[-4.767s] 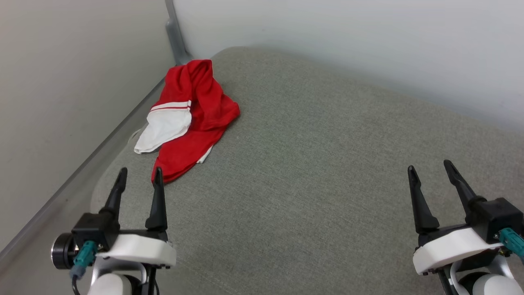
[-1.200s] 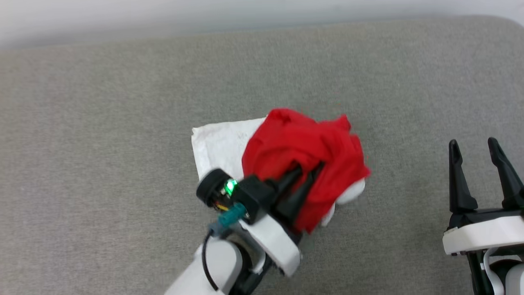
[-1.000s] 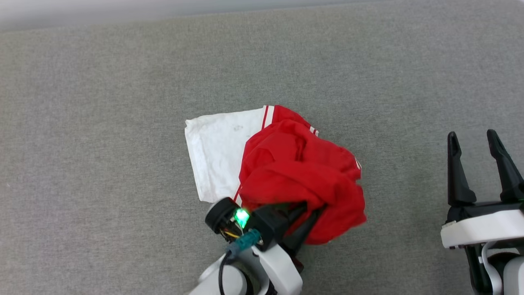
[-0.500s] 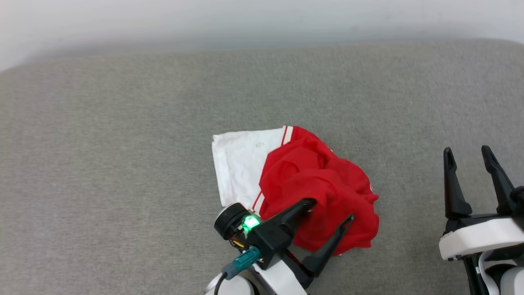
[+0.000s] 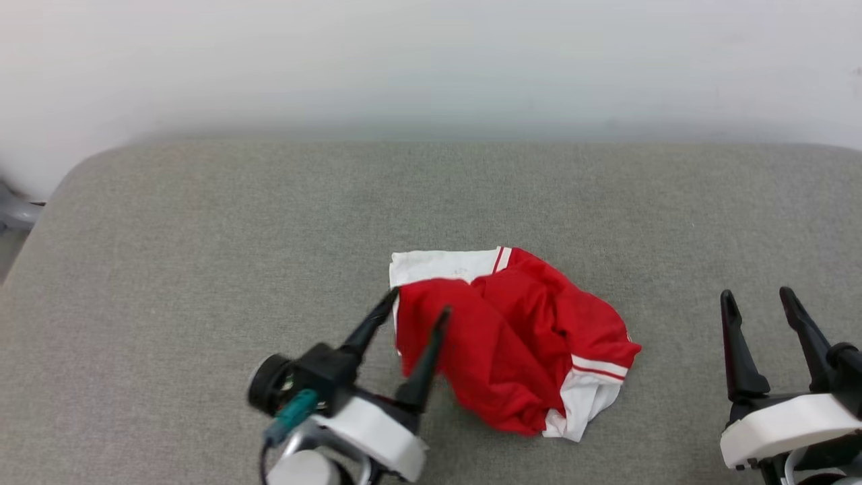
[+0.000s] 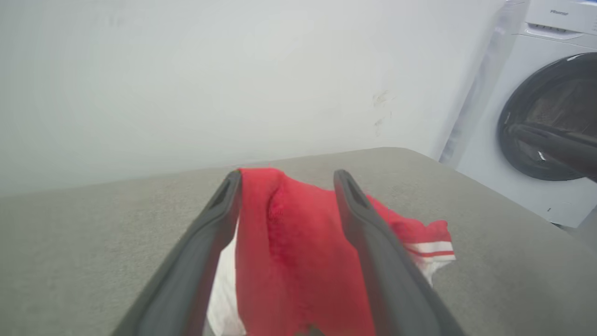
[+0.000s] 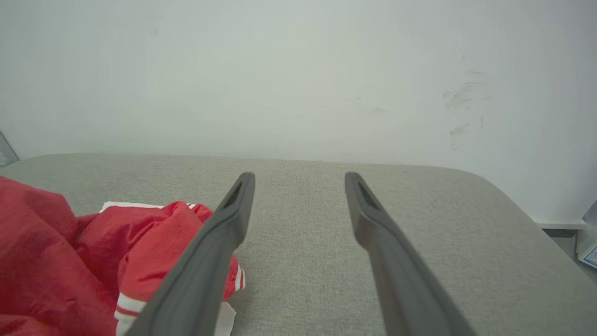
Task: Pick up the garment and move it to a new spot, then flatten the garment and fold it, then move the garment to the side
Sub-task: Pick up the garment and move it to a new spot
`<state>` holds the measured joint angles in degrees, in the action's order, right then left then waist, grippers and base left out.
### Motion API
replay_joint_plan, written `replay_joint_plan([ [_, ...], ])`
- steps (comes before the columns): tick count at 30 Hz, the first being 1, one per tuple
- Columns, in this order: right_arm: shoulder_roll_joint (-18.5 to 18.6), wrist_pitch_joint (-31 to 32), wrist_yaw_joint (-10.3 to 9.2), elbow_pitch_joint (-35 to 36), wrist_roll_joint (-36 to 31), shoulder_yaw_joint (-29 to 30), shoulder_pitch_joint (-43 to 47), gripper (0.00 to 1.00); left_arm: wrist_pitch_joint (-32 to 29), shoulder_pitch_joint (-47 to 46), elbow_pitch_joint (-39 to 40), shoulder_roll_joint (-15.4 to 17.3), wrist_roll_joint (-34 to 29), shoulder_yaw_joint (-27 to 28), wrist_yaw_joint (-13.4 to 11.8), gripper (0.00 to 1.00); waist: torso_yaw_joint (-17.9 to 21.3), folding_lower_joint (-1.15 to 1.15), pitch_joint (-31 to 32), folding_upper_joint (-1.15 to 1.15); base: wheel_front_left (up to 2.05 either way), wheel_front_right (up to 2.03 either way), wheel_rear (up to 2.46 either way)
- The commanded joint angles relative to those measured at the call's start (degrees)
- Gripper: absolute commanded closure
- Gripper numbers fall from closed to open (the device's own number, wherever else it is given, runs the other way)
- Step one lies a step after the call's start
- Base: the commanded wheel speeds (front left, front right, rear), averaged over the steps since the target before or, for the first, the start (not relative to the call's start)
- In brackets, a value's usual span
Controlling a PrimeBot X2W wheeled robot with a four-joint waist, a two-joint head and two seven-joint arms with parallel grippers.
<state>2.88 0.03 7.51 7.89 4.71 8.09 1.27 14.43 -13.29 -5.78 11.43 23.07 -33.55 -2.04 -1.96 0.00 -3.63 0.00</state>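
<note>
Surface: a wide grey fabric-covered pad [image 5: 202, 269] with rounded corners, set against a plain pale wall [image 5: 431, 60].
Garment: the garment [image 5: 512, 350] lies in a crumpled heap on the middle of the pad, toward the near side; it is mostly red, neither spread flat nor folded.
Sleeves: a white sleeve [image 5: 438, 265] lies flat at the heap's far left corner; another white part edged with striped trim [image 5: 596, 367] sticks out at the near right.
Left gripper: the left gripper [image 5: 419, 302] hovers at the heap's left edge, jaws spread wide and clamping nothing. One finger overlaps the red cloth in the head view; whether it touches cannot be told. Its wrist view shows red fabric between and beyond the two fingers.
Right gripper: the right gripper [image 5: 755, 293] is at the lower right, well apart from the garment, jaws wide and empty over bare pad.
Beside the pad: a white washing machine [image 6: 545, 130] with a dark round door stands past the pad's end in the left wrist view.
</note>
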Motion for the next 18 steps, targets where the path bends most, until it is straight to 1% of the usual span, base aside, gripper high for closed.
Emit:
replay_joint_plan([
  [1, -0.01, 0.31, -0.04, 0.36, 0.32, -0.03, 1.24, 0.00, 0.39, 1.80, -0.53, 1.06, 0.70, 1.73, -1.33, 0.00, -0.27, 0.00, 1.02, 0.00, 0.00, 0.00, 0.00],
  [6, -0.02, 0.89, -0.04, 1.10, 0.60, 0.30, 2.97, 0.00, 0.43, 5.32, -1.34, 4.30, 2.12, 5.96, -4.27, 0.00, -0.68, 0.00, 2.30, 0.00, 0.00, 0.00, 0.00],
  [12, -0.01, 1.63, -0.04, 1.90, 0.99, 0.74, 4.99, 0.00, 0.49, 9.09, -0.56, 7.38, 3.63, 10.45, -7.22, 0.00, -1.56, 0.00, 3.92, 0.00, 0.00, 0.00, 0.00],
  [15, -0.02, 1.80, -0.03, 2.03, 1.08, 0.91, 5.82, 0.00, 0.57, 10.41, 0.17, 8.38, 4.11, 12.28, -8.16, 0.00, -1.80, 0.00, 4.60, 0.00, 0.00, 0.00, 0.00],
  [18, -0.01, 2.08, -0.04, 2.35, 1.26, 0.95, 6.57, 0.00, 0.63, 11.23, 0.77, 8.96, 4.32, 12.83, -8.34, 0.00, -1.79, 0.00, 5.12, 0.00, 0.00, 0.00, 0.00],
])
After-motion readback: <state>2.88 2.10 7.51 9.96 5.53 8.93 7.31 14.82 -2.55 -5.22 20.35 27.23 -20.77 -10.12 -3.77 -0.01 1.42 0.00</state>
